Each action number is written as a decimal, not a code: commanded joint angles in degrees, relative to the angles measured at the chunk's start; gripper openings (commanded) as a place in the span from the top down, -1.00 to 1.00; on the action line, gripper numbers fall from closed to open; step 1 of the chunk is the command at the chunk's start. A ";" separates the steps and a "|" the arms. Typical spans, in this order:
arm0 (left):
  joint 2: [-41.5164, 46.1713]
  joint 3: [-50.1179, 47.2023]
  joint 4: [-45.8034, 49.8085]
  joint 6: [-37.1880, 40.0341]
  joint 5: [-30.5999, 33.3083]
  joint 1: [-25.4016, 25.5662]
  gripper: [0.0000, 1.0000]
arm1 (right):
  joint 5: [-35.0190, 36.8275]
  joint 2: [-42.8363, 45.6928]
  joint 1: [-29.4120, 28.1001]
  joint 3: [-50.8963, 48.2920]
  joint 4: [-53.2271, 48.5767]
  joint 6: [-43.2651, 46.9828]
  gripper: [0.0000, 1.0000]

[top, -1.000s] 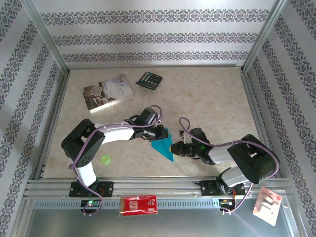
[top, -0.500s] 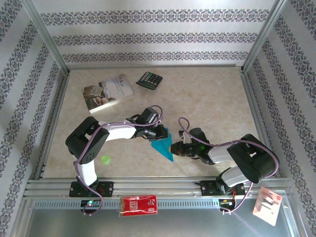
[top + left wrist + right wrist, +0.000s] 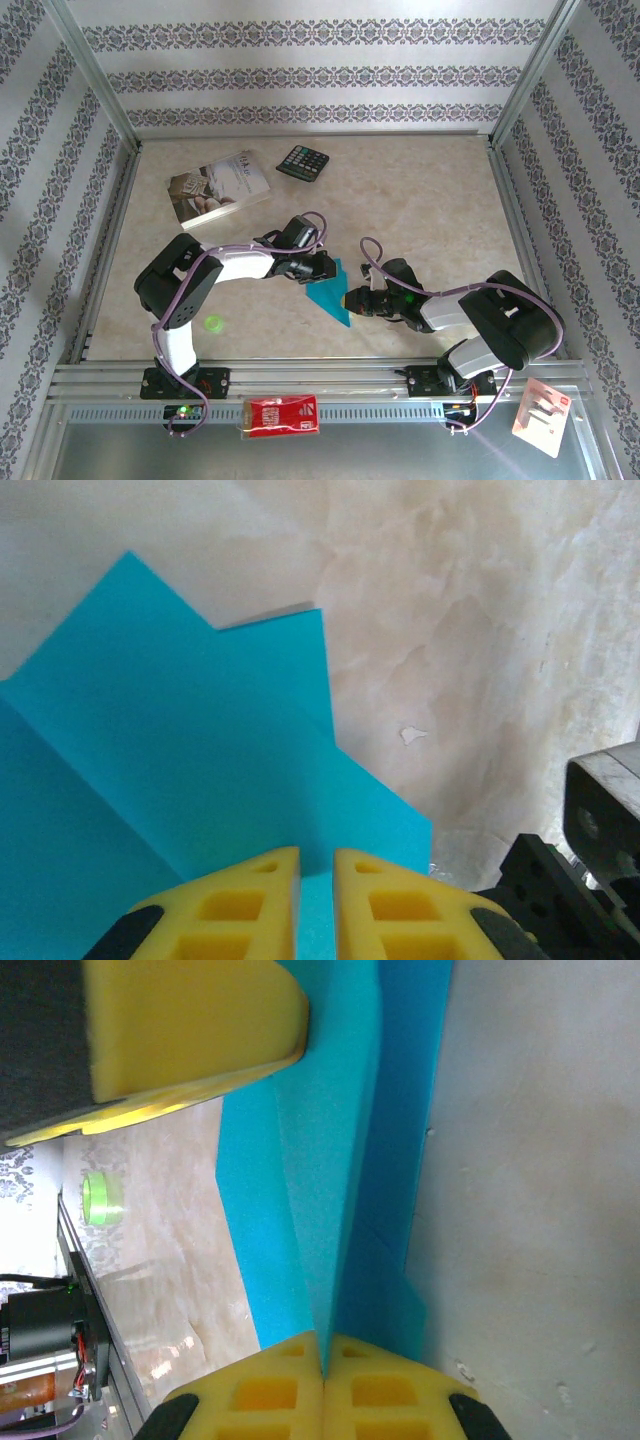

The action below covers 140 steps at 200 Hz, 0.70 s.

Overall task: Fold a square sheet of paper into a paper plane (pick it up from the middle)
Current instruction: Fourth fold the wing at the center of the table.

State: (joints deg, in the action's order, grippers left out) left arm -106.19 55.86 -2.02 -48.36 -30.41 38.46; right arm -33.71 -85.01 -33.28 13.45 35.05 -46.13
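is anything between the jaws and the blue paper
Nothing visible stands between them. The left jaws are slightly open over the paper, and the right jaws are shut on it, gripping it.

We are seeing square sheet of paper (image 3: 330, 294) showing plain matte turquoise-blue. Table (image 3: 430, 210) showing beige marbling. Walls (image 3: 320, 75) wearing white with grey-purple floral stripes. Calculator (image 3: 303, 162) showing black; book (image 3: 220, 187) showing pale printed cover. Tape roll (image 3: 212, 323) glowing bright green; packet (image 3: 283, 415) showing red. We are noting left gripper (image 3: 316, 880) and right gripper (image 3: 322, 1365) both showing yellow fingers (image 3: 235, 905); arms (image 3: 235, 267) showing black and white, cables (image 3: 372, 250) purple.
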 commanded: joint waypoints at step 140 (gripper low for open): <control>-0.55 -1.84 -0.09 0.98 -0.12 -1.78 0.68 | 3.48 -3.88 -2.27 1.31 -3.16 1.48 0.96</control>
State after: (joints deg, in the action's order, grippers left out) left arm -107.37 55.35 -2.46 -48.18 -31.07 37.71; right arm -33.82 -85.67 -33.56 14.11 34.96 -46.13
